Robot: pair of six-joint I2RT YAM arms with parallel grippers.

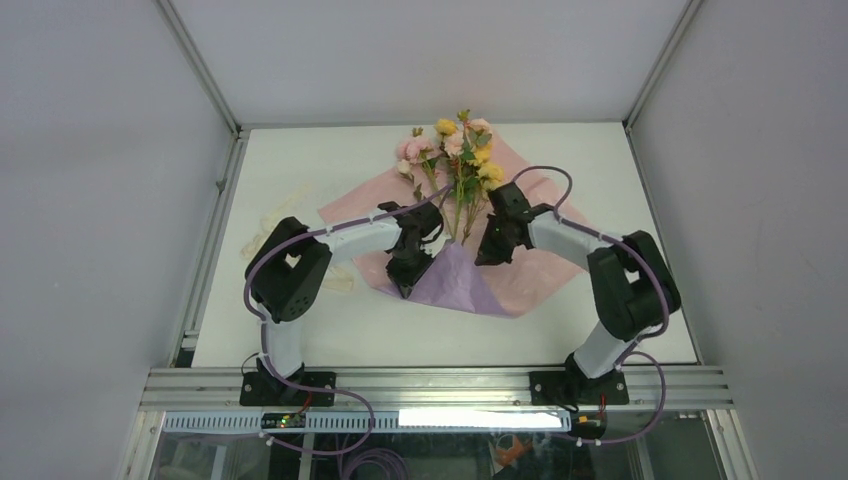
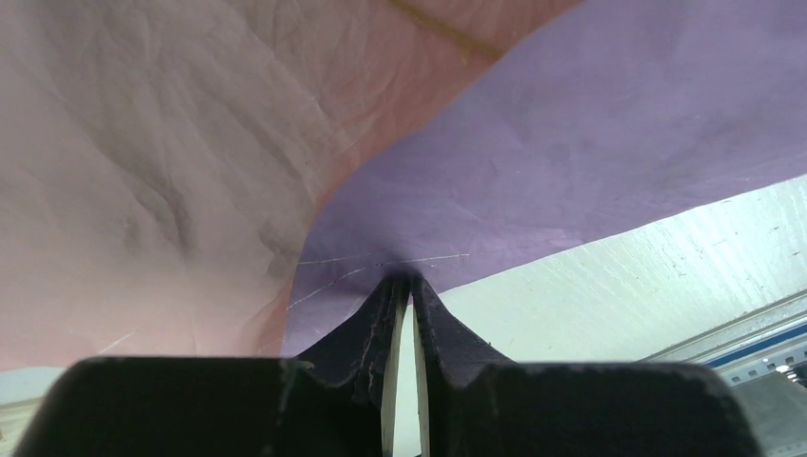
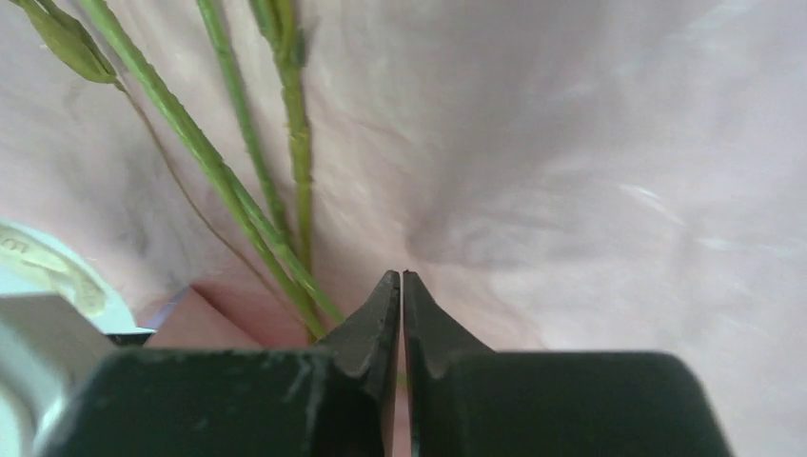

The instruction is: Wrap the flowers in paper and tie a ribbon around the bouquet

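Table (image 1: 576,317): white, walled on three sides, with both arm bases at its near edge.

The paper (image 1: 545,265): lies spread at the middle of the table, pink side up, one corner reaching towards the far edge and another towards the right edge. Its near corner is folded over, so a purple flap (image 1: 455,285) shows as a triangle pointing at the far edge. The left wrist view shows the pink face (image 2: 162,162) and the lilac face (image 2: 590,143) meeting along a curved fold.

The flowers (image 1: 462,150): lie on the paper. The yellow, pink and orange blooms sit at its far corner, close to the far edge of the table. The stems (image 3: 219,181) run towards the near edge, and their ends go under the flap.

The ribbon (image 1: 270,225): cream, in loose loops on bare table by the left edge, apart from the paper and partly behind the left arm.

Left gripper (image 2: 409,281): at the left edge of the flap (image 1: 408,285). Its jaws are closed, and the tips pinch the lilac sheet, with fine creases radiating from that point.

Right gripper (image 3: 401,276): on the pink sheet just right of the stems (image 1: 490,255). Its jaws are closed tip to tip, and the paper lies beneath the empty tips, with the nearest stem just beside the left finger
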